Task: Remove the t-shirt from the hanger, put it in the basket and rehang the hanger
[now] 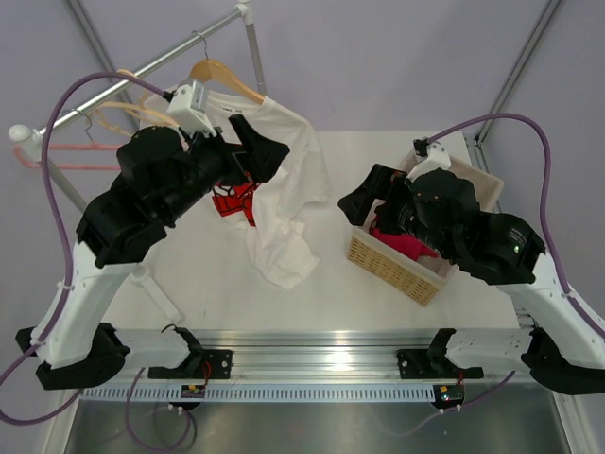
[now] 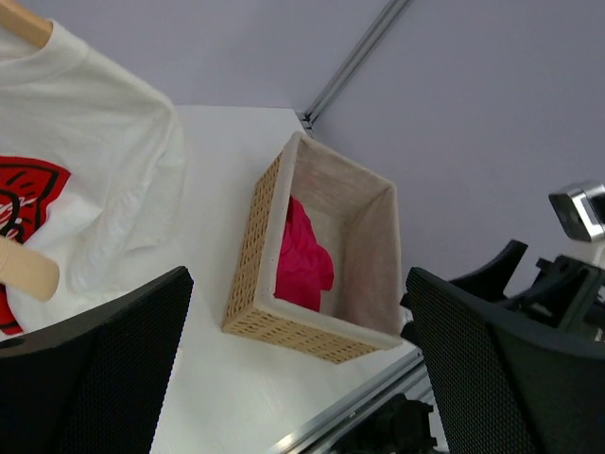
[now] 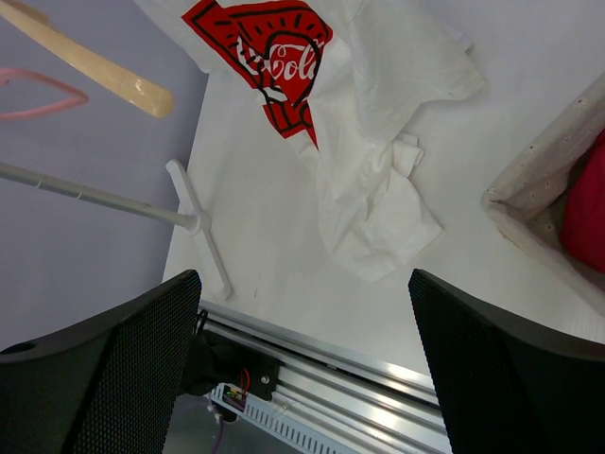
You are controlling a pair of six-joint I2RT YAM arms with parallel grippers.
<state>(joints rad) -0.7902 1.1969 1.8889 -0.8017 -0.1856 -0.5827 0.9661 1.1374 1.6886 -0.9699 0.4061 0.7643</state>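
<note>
The white t-shirt (image 1: pixel 284 180) with its red Coca-Cola logo (image 3: pixel 274 52) hangs from the wooden hanger (image 1: pixel 224 76), and its lower part lies crumpled on the table. Both ends of the hanger are inside the shirt. The hanger hooks on the rack rail (image 1: pixel 161 57). My left gripper (image 1: pixel 260 151) is open and empty, right beside the hanging shirt; its wrist view shows the shirt (image 2: pixel 95 161) at left and the bare end of another hanger. My right gripper (image 1: pixel 364 203) is open and empty, between the shirt and the basket.
A wicker basket (image 1: pixel 402 270) with a red cloth (image 1: pixel 411 244) in it stands at the right. A thin pink hanger (image 1: pixel 66 156) hangs on the rack at far left. The rack's white foot (image 3: pixel 198 227) rests on the table near the front rail.
</note>
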